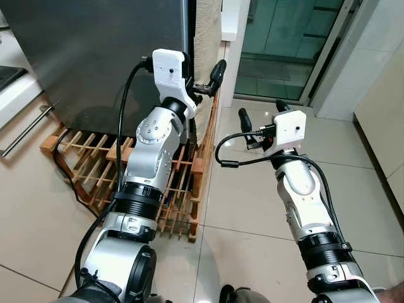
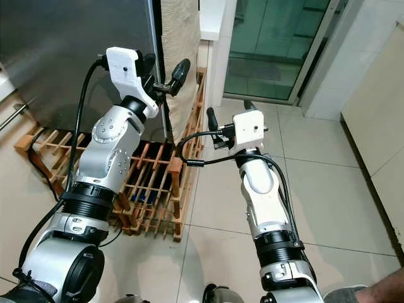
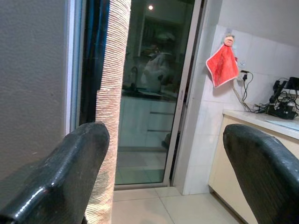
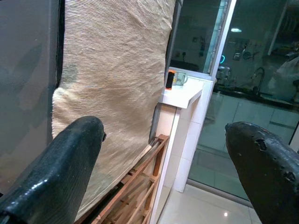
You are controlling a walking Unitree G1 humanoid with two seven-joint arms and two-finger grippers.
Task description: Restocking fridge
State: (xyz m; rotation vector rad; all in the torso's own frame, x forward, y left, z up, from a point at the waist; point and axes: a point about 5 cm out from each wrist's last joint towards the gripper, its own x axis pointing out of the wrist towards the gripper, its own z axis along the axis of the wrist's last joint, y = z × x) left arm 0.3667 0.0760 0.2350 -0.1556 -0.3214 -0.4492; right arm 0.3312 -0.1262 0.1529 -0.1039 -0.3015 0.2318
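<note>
The fridge (image 1: pixel 95 57) is a dark grey slab at the upper left with its door closed. A beige woven cover (image 4: pixel 112 84) hangs down its right side. My left gripper (image 2: pixel 163 69) is raised at the fridge's right front edge. It is open with nothing between its fingers (image 3: pixel 60 172), and one finger lies close to the grey door face (image 3: pixel 32 93). My right gripper (image 2: pixel 230 112) hovers lower, over the tiled floor to the right of the fridge. It is open and empty and faces the beige cover.
A wooden slatted rack (image 1: pixel 95 158) lies on the floor under the fridge front, below my left arm. A glass sliding door (image 1: pixel 284 44) stands ahead on the right. A white ledge (image 4: pixel 187 93) adjoins the cover. A red towel (image 3: pixel 223 65) hangs by a counter.
</note>
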